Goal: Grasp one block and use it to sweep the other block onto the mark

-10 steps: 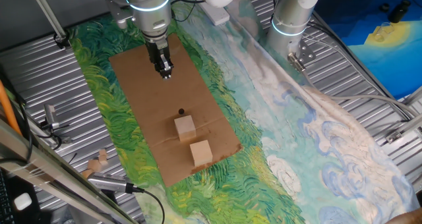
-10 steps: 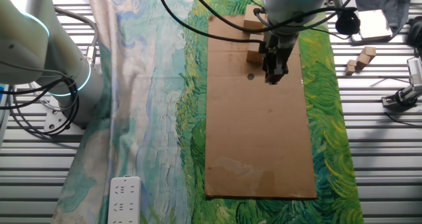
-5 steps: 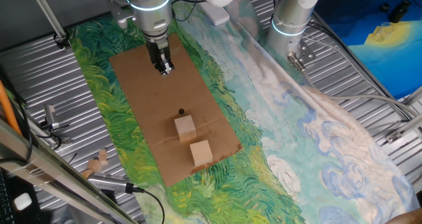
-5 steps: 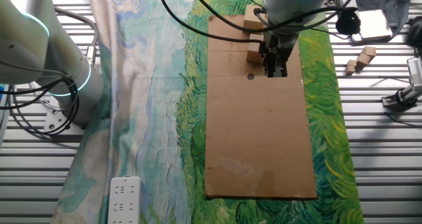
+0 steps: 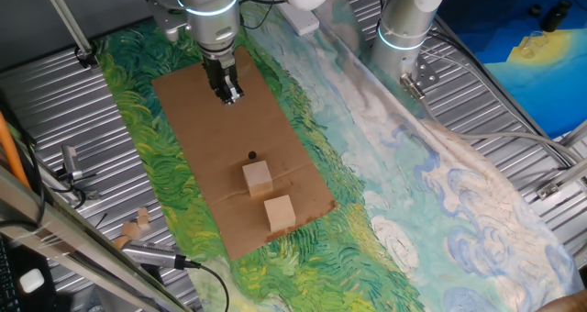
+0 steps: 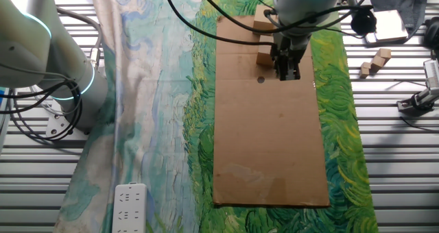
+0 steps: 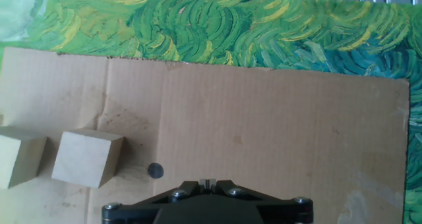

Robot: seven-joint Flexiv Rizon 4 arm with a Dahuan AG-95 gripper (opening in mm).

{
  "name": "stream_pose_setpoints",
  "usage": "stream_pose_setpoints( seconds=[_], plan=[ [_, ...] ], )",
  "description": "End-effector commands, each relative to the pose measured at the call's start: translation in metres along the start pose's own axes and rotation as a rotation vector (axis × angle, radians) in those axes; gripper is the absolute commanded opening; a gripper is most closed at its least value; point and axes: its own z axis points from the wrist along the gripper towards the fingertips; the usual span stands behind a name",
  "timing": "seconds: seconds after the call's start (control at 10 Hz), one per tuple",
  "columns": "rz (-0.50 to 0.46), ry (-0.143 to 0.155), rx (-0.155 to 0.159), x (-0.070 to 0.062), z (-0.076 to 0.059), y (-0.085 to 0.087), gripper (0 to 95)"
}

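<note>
Two pale wooden cubes lie on a brown cardboard sheet. One cube sits just beside the mark, a tiny black dot; the other cube lies in front of it, close to the sheet's end. My gripper hovers over the sheet's far half, well apart from both cubes, jaws shut and empty. In the other fixed view the gripper is right of the mark and of one cube. In the hand view both cubes lie left of the mark; the gripper shows at the bottom edge.
The cardboard lies on a green and blue painted cloth over a ribbed metal table. A second robot arm stands at the back. Small wooden pieces and cables lie off the cloth; a power strip sits at one corner.
My gripper has stayed in place. The cubes have not moved.
</note>
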Motion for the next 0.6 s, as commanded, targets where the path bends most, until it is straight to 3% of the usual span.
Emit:
stream_pose_setpoints(
  seconds=[0.1,0.6],
  plan=[
    [-0.145,-0.002,-0.003,-0.0003,0.0003,0.0001,0.0],
    [-0.261,-0.003,-0.002,-0.0003,0.0003,0.0001,0.0]
  ],
)
